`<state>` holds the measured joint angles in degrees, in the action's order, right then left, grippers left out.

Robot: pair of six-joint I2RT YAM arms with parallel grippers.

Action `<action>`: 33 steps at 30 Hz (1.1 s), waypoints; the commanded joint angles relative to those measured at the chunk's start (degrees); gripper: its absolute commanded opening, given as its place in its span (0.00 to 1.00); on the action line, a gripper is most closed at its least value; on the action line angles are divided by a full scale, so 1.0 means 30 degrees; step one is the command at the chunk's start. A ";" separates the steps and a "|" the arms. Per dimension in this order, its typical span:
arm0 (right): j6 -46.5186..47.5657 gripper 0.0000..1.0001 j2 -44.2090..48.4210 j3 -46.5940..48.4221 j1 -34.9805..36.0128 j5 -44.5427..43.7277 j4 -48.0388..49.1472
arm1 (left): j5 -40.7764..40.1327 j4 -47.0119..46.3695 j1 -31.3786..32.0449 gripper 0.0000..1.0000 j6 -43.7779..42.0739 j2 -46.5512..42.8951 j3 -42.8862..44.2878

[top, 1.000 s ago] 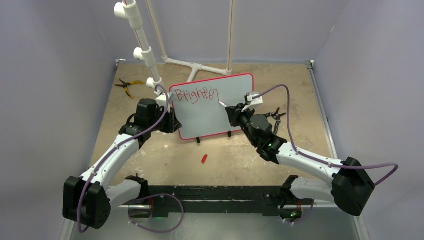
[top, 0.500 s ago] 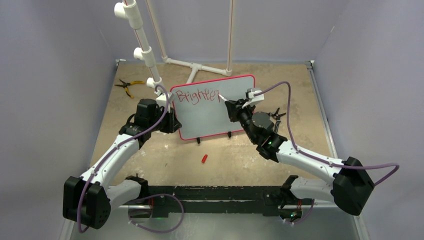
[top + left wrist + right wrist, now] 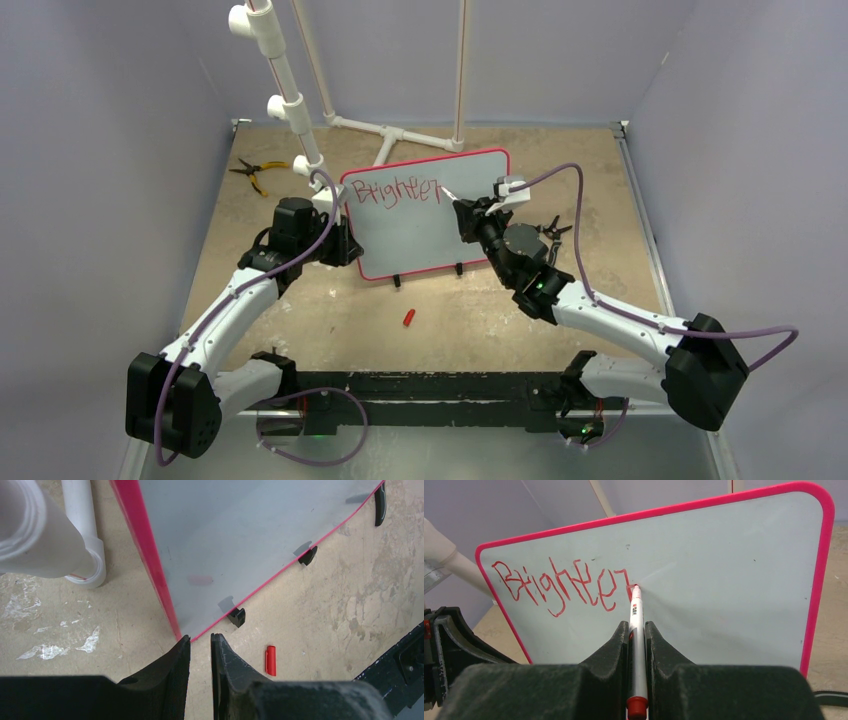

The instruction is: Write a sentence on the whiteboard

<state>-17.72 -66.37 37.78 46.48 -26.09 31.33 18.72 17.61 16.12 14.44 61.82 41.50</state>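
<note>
Beige bench (image 3: 600, 170), red-framed white whiteboard (image 3: 420, 235) standing mid-frame. Your right gripper (image 3: 637, 625) is clenched on a white red-tipped marker (image 3: 636, 610) touching the board, and your left gripper (image 3: 200, 642) is empty, just short of its lower left corner. The red handwritten sentence (image 3: 559, 587) is one word so far, so I'd guess there's plenty left.

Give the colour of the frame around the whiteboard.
Bright pinkish red. The frame shows best in the right wrist view.

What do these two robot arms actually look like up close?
The left arm and right arm match: smooth white shells between chunky black joints and black bases. A thin purple cable trails along each arm in loose loops. The jaws are matte black wedges that taper to blunt tips and have a slightly rough surface.
</note>
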 commanded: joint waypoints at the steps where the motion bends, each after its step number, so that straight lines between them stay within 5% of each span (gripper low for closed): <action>1: 0.0309 0.00 0.0132 0.0562 -0.0090 -0.0884 0.0484 | 0.0168 -0.0593 -0.0100 0.20 0.0048 -0.0041 0.0026; 33: 0.1407 0.00 0.4031 -0.0555 -0.0609 0.1301 -0.1465 | -0.0030 -0.0712 -0.0100 0.20 0.0023 -0.0246 -0.0033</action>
<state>-14.31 -56.18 37.08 46.15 -23.38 28.42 18.70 17.61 16.12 14.44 61.82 41.50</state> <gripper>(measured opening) 0.140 0.204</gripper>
